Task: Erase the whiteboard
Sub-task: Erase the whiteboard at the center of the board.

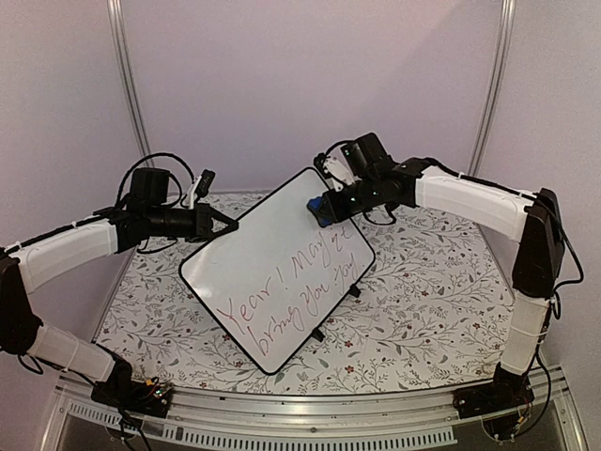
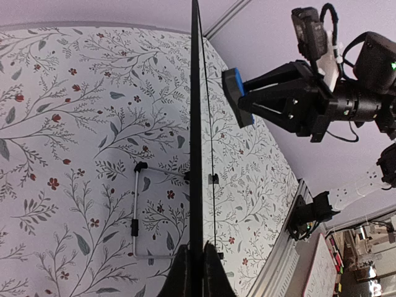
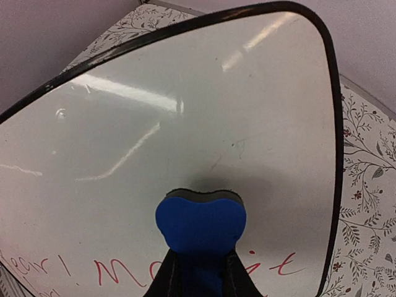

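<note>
The whiteboard (image 1: 268, 263) is lifted and tilted above the table, with red handwriting (image 1: 282, 301) on its lower half. My left gripper (image 1: 228, 225) is shut on the board's left rim. In the left wrist view the whiteboard (image 2: 196, 124) shows edge-on, clamped in the left gripper (image 2: 198, 263). My right gripper (image 1: 329, 205) is shut on a blue eraser (image 1: 319, 209), which is just off the board's upper right part. In the right wrist view the eraser (image 3: 200, 223) hovers in front of the whiteboard (image 3: 185, 105) just above the red writing (image 3: 111, 272), held in the right gripper (image 3: 201, 275).
A floral tablecloth (image 1: 441, 301) covers the table. An aluminium rail (image 1: 310, 413) runs along the near edge by the arm bases. A wire stand (image 2: 135, 210) folds out from the board's back. Two small black feet (image 1: 355, 291) stick out at its right rim.
</note>
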Robot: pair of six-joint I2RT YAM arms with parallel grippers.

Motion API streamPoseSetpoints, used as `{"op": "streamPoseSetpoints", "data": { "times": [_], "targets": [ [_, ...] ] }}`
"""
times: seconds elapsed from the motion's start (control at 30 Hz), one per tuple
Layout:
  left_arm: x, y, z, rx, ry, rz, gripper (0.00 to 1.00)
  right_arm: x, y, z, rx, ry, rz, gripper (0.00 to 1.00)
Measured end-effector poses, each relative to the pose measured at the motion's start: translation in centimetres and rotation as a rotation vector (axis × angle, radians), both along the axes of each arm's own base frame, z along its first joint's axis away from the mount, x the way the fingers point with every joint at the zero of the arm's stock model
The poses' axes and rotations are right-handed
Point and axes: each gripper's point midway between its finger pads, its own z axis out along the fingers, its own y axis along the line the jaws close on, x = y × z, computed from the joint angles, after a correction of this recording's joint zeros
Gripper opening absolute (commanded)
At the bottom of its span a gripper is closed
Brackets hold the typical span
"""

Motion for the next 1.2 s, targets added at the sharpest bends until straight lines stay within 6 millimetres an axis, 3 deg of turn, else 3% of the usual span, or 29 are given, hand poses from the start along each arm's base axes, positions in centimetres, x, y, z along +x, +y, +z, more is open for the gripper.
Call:
{"op": "streamPoseSetpoints", "data": {
  "times": [0.17, 0.33, 0.57, 0.67, 1.2],
  "targets": [
    [0.0, 0.0, 0.0, 0.000, 0.000, 0.000, 0.00, 1.9, -0.1, 3.8, 0.051, -0.075, -0.037, 0.04],
    [0.0, 0.0, 0.0, 0.000, 0.000, 0.000, 0.00, 4.1, -0.8, 5.0, 0.088, -0.092, -0.088, 0.04],
    [0.0, 0.0, 0.0, 0.000, 0.000, -0.001, 0.00, 5.7, -0.4, 2.7, 0.091, -0.045, -0.104, 0.04],
    [0.0, 0.0, 0.0, 0.000, 0.000, 0.000, 0.00, 5.7, 0.0, 1.5, 0.089, -0.017, -0.094, 0.04],
    [0.1, 0.1, -0.2, 0.004, 0.011, 0.014, 0.00, 4.2, 0.8, -0.2, 0.160, 0.052, -0.049, 0.04]
  ]
}}
